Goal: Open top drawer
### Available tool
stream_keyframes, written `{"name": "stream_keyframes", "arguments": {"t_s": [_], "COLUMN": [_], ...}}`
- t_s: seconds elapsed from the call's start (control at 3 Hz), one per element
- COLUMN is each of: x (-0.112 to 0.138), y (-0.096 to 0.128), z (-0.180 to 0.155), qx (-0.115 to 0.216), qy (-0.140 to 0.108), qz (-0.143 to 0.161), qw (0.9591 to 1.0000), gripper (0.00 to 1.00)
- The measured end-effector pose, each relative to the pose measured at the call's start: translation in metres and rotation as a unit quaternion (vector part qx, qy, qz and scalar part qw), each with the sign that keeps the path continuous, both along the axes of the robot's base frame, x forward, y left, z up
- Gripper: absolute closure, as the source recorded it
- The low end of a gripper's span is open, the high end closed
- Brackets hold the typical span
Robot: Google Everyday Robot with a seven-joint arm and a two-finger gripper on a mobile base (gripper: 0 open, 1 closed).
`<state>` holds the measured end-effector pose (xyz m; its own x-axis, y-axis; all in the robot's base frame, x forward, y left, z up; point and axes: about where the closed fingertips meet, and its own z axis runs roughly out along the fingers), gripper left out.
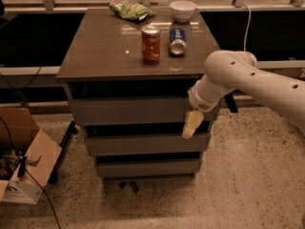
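The top drawer [126,111] is the widest, tallest grey-brown front, just under the glossy tabletop [105,51] of the cabinet. Its front sits in line with the two narrower drawer fronts [143,144] below it. My gripper [192,124], cream coloured at the end of the white arm [248,80], hangs at the right end of the top drawer's front, near its lower right corner. The arm reaches in from the right and hides the front's upper right corner.
On the tabletop stand a red can [151,44], a blue can on its side [177,40], a white bowl [183,9] and a green snack bag [131,10]. A cardboard box [24,156] and cables lie on the floor at left.
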<state>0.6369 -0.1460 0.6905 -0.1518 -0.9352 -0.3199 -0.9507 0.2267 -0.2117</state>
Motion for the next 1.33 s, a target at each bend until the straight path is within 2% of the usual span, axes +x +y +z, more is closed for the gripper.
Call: {"name": "stream_keyframes", "arguments": {"t_s": [0.67, 1.0, 1.33], "x": [0.033, 0.036, 0.02], "y": [-0.022, -0.025, -0.026], "z": [-0.023, -0.034, -0.044], "qx": [-0.001, 0.009, 0.02], "qy": [0.0, 0.013, 0.031], "qz": [-0.013, -0.011, 0.002], "qw": [0.9999, 0.9998, 0.9993], "gripper": [0.0, 0.19, 0.42]}}
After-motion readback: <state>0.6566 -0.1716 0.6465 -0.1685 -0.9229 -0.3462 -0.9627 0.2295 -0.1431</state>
